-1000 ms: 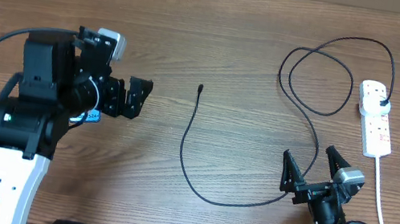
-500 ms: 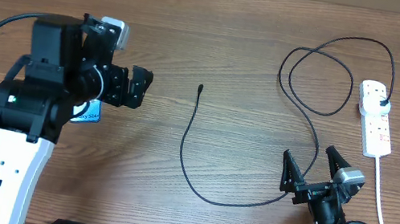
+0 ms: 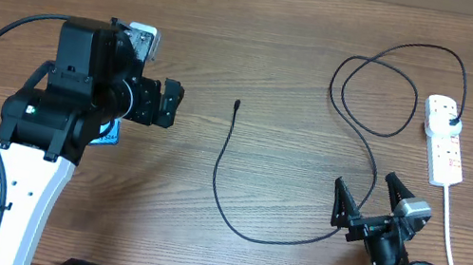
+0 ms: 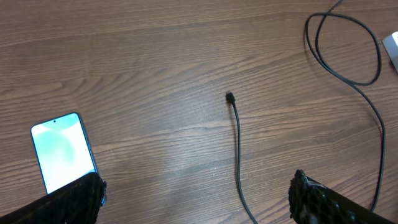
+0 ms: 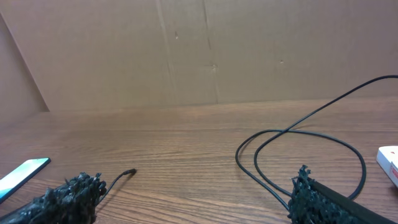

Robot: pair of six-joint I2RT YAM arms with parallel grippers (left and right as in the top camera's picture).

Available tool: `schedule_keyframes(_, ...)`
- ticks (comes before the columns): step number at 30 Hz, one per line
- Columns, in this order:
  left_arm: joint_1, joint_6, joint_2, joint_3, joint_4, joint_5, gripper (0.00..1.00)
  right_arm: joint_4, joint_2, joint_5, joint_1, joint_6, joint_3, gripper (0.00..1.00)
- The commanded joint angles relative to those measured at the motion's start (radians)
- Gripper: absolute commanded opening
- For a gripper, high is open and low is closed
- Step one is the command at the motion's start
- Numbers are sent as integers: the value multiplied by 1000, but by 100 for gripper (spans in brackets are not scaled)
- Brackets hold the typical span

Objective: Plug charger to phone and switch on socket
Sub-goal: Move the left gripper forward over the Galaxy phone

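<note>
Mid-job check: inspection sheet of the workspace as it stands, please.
Surface: wooden table.
Job's things: phone lies flat, screen lit, near the left claw; charger tip lies free on the table, apart from the phone; socket at the right edge, white plug seated in it; switch state unclear.
Clutter: nothing seen.
Claws: left claw open, empty; right claw open, empty.
Cables: charger loops across the middle-right; white cord runs from socket toward the near edge.
Surroundings: cardboard wall behind the table.

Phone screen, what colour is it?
The phone screen glows pale greenish white; left wrist view shows it best.
</note>
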Motion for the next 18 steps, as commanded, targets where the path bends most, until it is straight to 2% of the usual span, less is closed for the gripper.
schedule_keyframes(1,-8,-38,18,29,0,-13,98,7,-12,-5,-4,-2,-10,100)
schedule_keyframes(18,-8,-51,74,29,-14,-13,97,7,-12,-5,-4,-2,-10,100)
